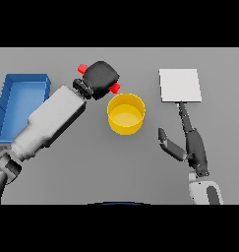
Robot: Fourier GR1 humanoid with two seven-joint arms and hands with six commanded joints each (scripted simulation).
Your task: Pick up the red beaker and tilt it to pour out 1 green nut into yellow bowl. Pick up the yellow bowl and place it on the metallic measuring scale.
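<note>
The red beaker (112, 88) is being held tilted in the curled left hand (101, 75), just beyond the far left rim of the yellow bowl (126, 113), which is sitting mid-table. The right hand (189, 145) is being kept open near the metallic measuring scale (179, 85). The bowl is judged light, rigid and smooth-walled, so its rim is best pinched firmly.

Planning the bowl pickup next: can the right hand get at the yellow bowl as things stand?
Probably yes. The right hand lies open beside the yellow bowl, bare table between them; the left hand holds the red beaker at its far rim.
</note>
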